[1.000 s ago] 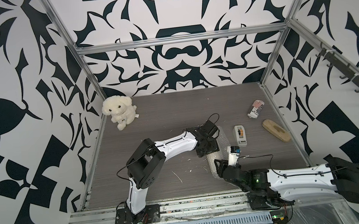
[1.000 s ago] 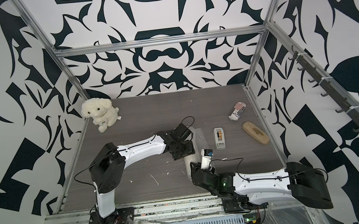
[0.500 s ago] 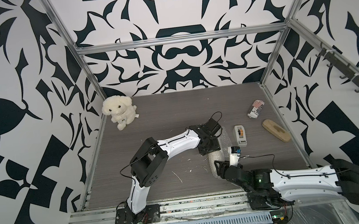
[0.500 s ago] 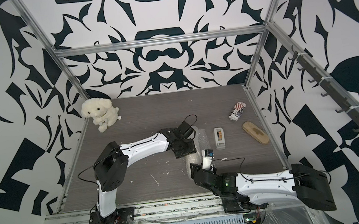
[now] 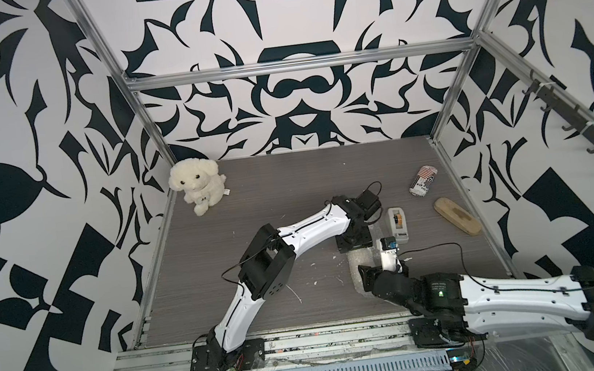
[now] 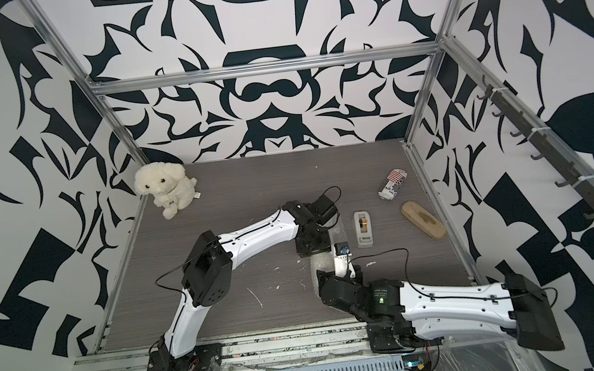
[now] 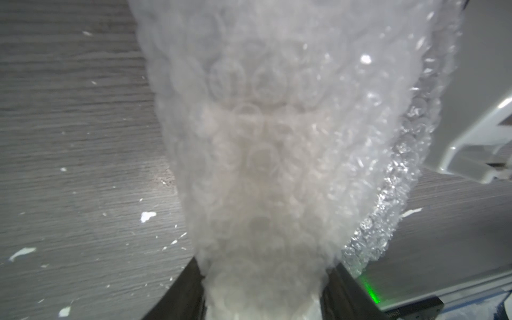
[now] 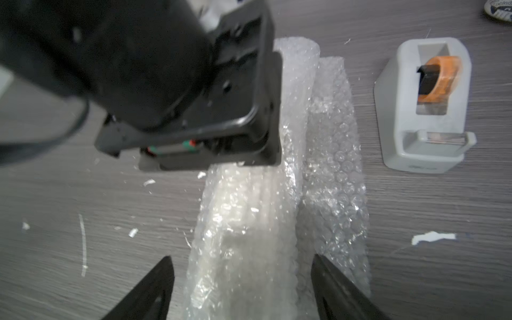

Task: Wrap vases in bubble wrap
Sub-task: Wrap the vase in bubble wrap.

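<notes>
Since a second ago the left arm has shifted toward the dispenser (image 5: pixel 397 224), and the right hand (image 8: pixel 243 288) has opened. Its jaws now stand apart on both sides of the wrap (image 8: pixel 249 221) and hold nothing. The left hand (image 7: pixel 266 291) is clamped on this roll, with its fingers pressing the two sides. The vase (image 7: pixel 260 171) is inside the roll and is seen only dimly through the bubbles. It lies on the table (image 5: pixel 251 199) just beside the dispenser.

I judge the task mostly done, because the vase is already rolled in. One flap (image 8: pixel 335 180) lies loose and flat between the roll and the dispenser. So the last turn is left, and probably the fixing with tape. Whether the ends are closed, I cannot tell.

The dispenser stands near the flap and leaves little room there. The left hand covers part of the roll. The can (image 5: pixel 423 180) and a wooden piece (image 5: pixel 457 215) lie beyond the dispenser, and the plush dog (image 5: pixel 198 184) is well apart from it.
</notes>
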